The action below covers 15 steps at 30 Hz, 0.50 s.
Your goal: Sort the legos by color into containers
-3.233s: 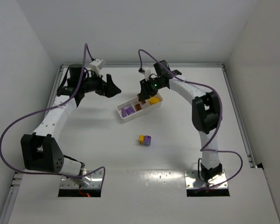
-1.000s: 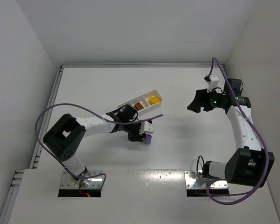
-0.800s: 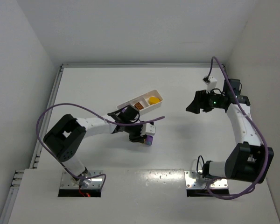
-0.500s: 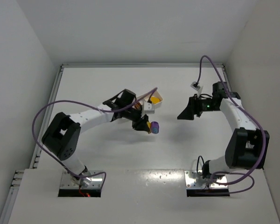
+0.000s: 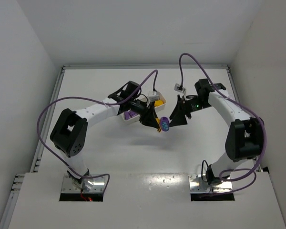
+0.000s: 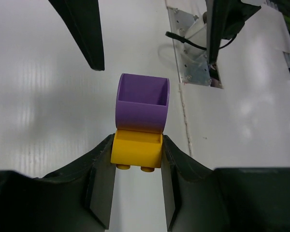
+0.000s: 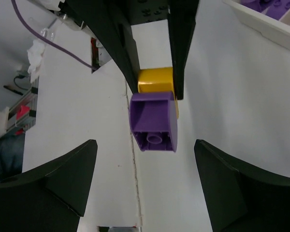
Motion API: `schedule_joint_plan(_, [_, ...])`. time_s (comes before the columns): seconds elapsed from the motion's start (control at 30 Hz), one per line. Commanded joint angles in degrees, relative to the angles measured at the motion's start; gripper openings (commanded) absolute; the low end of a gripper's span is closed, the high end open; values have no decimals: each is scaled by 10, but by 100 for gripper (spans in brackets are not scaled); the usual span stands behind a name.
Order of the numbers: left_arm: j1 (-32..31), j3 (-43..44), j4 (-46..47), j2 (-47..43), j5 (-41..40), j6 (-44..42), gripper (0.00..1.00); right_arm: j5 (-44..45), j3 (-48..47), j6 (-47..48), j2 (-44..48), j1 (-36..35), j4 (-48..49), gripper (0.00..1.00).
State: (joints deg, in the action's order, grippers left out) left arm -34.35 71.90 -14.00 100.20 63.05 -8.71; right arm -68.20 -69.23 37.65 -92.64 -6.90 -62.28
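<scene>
Hoisting | left fingers (image 6: 102, 181) pinch yellow brick (image 6: 137, 149), purple brick (image 6: 141, 102) stuck on it, just lifted off bench (image 5: 109, 157) | right fingers (image 7: 63, 179) spread, facing it | likely pull-apart next

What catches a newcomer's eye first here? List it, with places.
A purple plastic brick joined to a yellow plastic brick hangs in mid-air at the scene's centre, the yellow one pinched in the left end effector. The right end effector faces them, open, fingers spread toward the purple brick. Close behind them lies the long white plastic tray.
</scene>
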Motion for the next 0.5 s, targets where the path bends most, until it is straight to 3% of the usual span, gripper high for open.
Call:
schedule_joint_plan(0.0, [2, 24, 7, -2, 43, 21, 21, -21, -37, 36, -17, -25, 3, 82])
schedule_joint_plan(0.3, [2, 34, 7, 3, 55, 21, 21, 23, -37, 15, -28, -87, 51, 82])
schedule_joint_plan(0.4, [2, 34, 7, -2, 55, 21, 21, 30, -26, -6, -23, -92, 72, 67])
schedule_joint_plan(0.43, [2, 34, 7, -2, 55, 21, 21, 35, -26, -14, -18, -92, 80, 49])
schedule_joint_plan(0.47, [2, 29, 7, -2, 55, 21, 21, 35, -26, -21, -18, -92, 81, 40])
